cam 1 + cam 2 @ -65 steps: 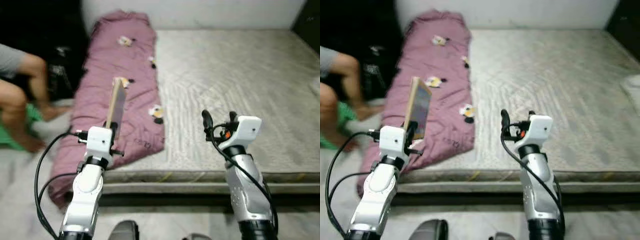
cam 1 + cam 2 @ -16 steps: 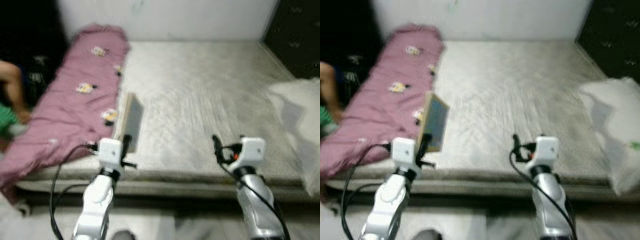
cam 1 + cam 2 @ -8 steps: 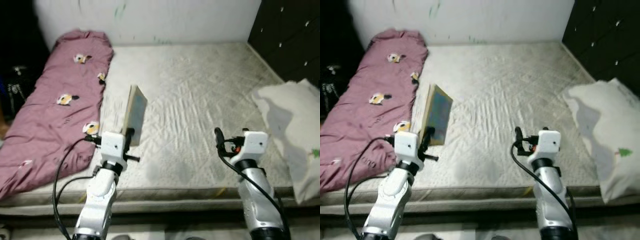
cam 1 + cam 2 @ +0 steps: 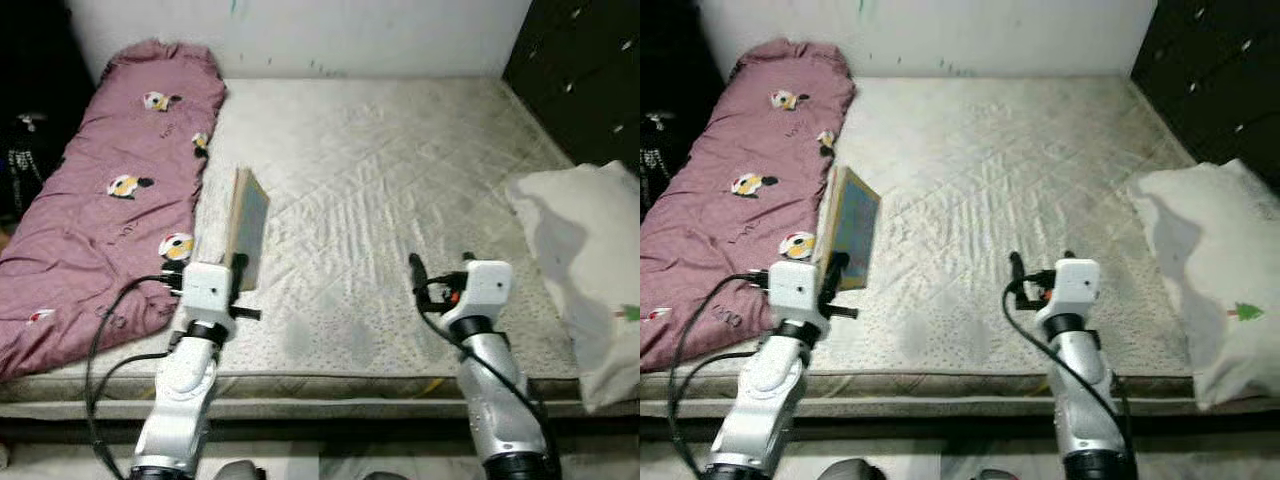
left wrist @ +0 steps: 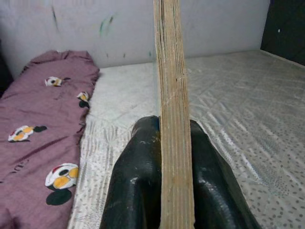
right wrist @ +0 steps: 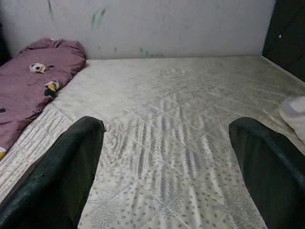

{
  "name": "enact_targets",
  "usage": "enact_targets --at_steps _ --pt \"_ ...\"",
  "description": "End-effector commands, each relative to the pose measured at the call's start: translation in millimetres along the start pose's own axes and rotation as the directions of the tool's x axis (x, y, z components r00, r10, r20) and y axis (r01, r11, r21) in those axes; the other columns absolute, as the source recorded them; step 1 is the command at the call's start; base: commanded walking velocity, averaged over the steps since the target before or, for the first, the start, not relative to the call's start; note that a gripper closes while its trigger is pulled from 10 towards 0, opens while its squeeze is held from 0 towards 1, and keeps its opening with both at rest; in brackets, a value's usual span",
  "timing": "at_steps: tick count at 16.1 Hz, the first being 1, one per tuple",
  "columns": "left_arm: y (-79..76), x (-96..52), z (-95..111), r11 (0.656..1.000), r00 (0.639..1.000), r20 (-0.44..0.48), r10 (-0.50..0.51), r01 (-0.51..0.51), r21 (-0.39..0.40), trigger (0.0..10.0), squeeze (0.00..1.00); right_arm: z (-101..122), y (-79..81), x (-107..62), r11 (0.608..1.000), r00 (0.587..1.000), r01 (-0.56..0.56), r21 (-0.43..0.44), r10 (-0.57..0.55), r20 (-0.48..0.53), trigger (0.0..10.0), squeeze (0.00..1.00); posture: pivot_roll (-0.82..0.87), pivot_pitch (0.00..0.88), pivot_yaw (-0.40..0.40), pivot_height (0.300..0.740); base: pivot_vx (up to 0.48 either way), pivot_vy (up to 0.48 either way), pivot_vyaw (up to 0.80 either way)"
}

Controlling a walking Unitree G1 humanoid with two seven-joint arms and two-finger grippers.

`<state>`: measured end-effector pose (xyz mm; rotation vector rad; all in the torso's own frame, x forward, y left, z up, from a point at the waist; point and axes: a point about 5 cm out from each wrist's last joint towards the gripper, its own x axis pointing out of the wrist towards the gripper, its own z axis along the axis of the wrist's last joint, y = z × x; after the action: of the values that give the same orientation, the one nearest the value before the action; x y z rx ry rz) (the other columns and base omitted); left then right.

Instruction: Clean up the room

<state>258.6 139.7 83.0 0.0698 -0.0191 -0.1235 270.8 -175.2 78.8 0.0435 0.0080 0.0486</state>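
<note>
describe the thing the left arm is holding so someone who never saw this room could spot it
Start at the big bare mattress with a pink blanket along its left side. Over the near edge, beside that blanket, the left gripper clamps a thin book held upright. It stands on end, with a tan page edge and blue-green cover, unlike the soft bedding around it.

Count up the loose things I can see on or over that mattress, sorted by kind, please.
Purple blanket: 1
White pillow: 1
Book, clamped upright in the left tool: 1
Total: 3
</note>
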Motion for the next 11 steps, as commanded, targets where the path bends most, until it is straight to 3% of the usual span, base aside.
enact_targets --at_steps 1,11 --pt "-0.6 2.1 6.9 1.0 0.999 0.032 -0.006 0.006 0.011 10.0 0.0 2.1 -3.3 0.3 1.0 1.0 0.007 -0.01 -0.007 0.009 10.0 0.0 -0.03 0.041 0.009 0.74 0.0 -0.368 0.0" --pt "-0.9 1.6 7.1 1.0 0.999 0.032 -0.018 0.018 0.011 10.0 0.0 0.1 -3.1 -1.7 1.0 1.0 0.005 -0.018 -0.005 0.002 10.0 0.0 -0.03 0.046 0.01 0.74 0.0 -0.405 0.0"
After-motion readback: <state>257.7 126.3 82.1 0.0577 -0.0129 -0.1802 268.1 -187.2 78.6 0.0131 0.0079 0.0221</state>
